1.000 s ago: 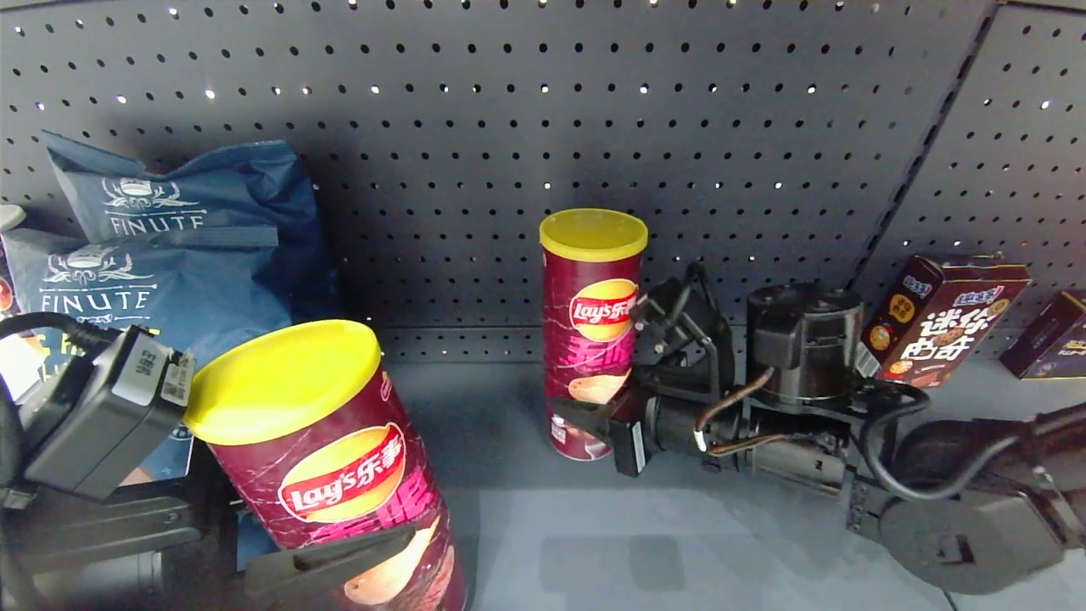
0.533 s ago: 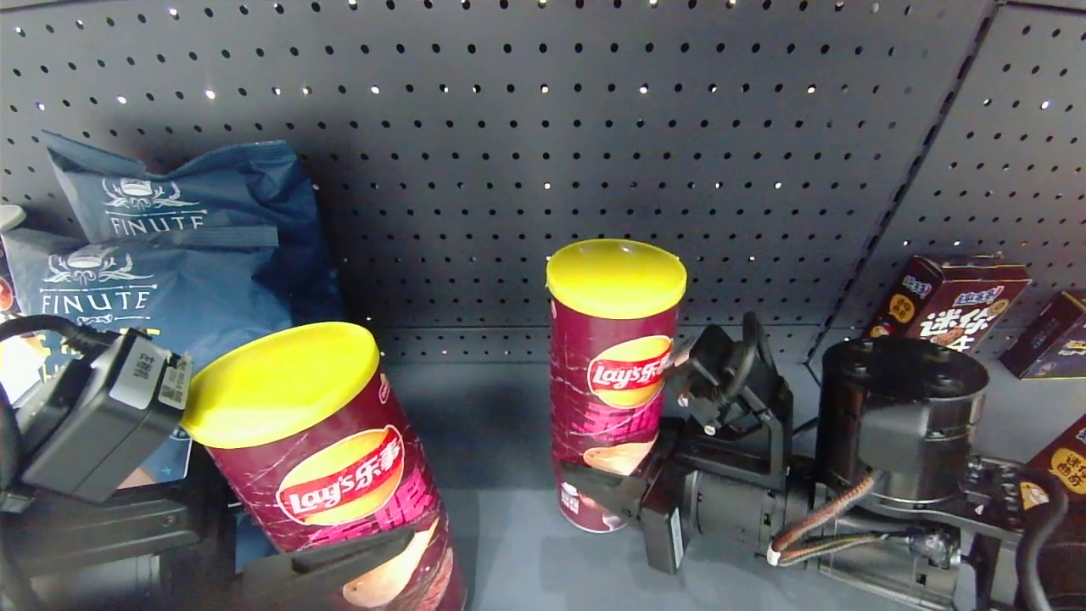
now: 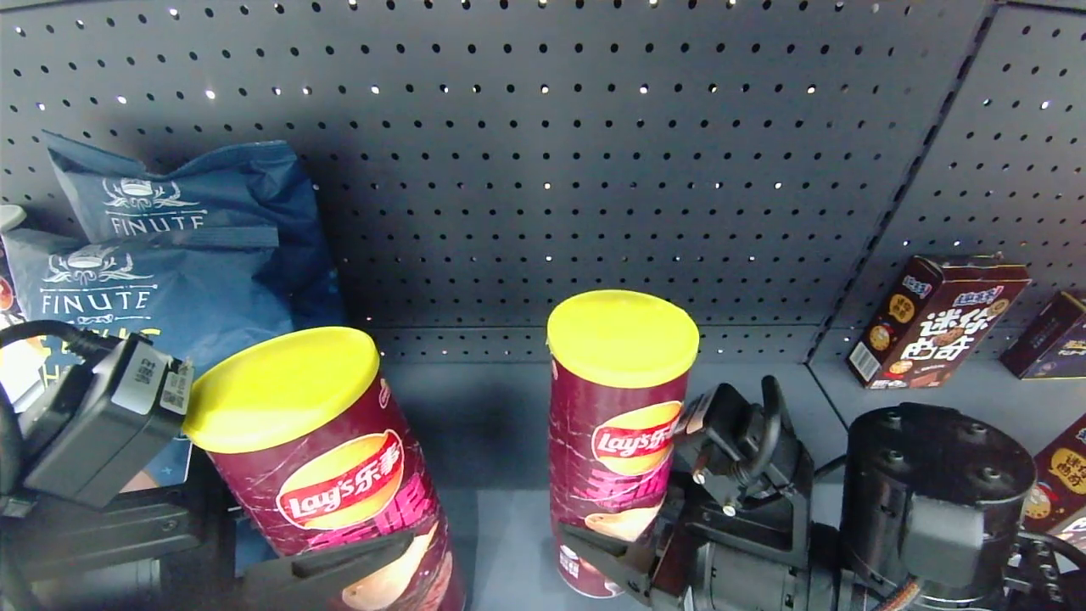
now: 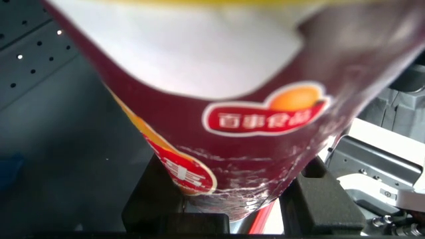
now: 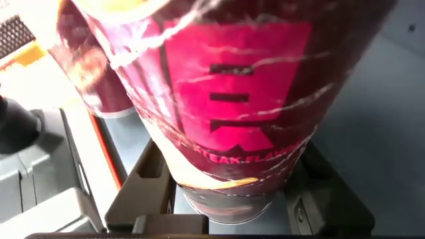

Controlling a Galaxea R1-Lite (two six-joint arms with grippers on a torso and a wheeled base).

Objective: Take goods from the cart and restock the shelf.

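Note:
Two maroon chip cans with yellow lids are held on the grey shelf floor (image 3: pixel 492 424). My left gripper (image 3: pixel 356 543) is shut on the nearer, tilted left can (image 3: pixel 314 475) low on its body. The left wrist view shows that left can (image 4: pixel 252 99) pinched in the left gripper (image 4: pixel 232 206). My right gripper (image 3: pixel 602 526) is shut on the upright right can (image 3: pixel 619 424) near its base, one finger (image 3: pixel 594 543) crossing its front. In the right wrist view the right can (image 5: pixel 232 99) sits in the right gripper (image 5: pixel 232 199), with the left can (image 5: pixel 93 73) beyond.
Blue snack bags (image 3: pixel 170 246) lean against the pegboard back wall (image 3: pixel 543 170) at the left. Brown snack boxes (image 3: pixel 933 322) stand at the right past a shelf divider, another box (image 3: pixel 1052 475) nearer the front. Bare shelf floor lies between and behind the cans.
My right gripper has drawn its can from the back of the shelf toward the front, nearer the camera. The left can has barely shifted.

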